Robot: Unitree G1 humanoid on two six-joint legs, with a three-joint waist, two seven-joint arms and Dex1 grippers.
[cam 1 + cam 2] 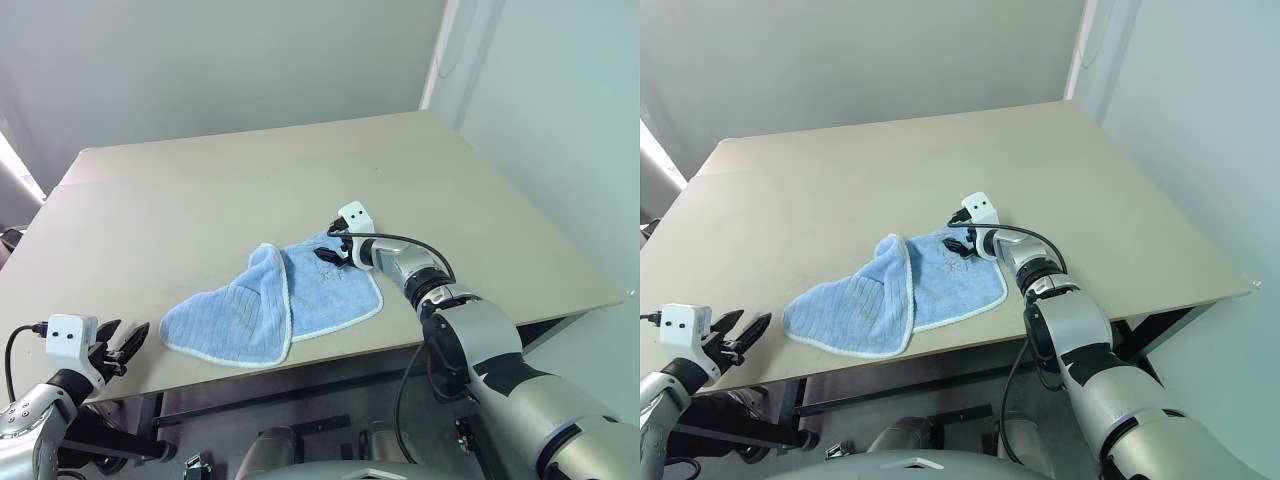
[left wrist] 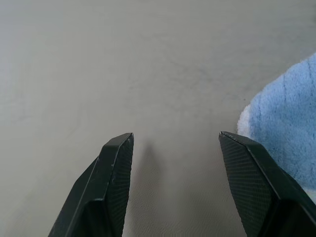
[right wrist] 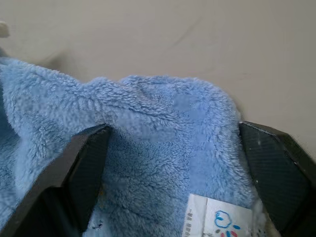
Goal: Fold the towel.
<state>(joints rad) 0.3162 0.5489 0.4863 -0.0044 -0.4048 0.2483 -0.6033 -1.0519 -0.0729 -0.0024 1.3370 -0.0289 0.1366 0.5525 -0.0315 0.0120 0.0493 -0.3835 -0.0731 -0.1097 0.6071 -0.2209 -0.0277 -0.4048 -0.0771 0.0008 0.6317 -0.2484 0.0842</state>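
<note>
white tag point(image 3: 217, 218) on the towel point(image 3: 148, 148), small printed marks, too blurred to read

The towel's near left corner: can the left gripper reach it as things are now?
Probably yes: the left gripper hangs open at the table edge, beside the towel, with only bare tabletop between.

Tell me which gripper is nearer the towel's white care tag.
Right. The right gripper sits on the towel at its far corner, fingers straddling the tag. The left gripper hangs open off the towel's opposite, near end, just inside the table edge.
</note>
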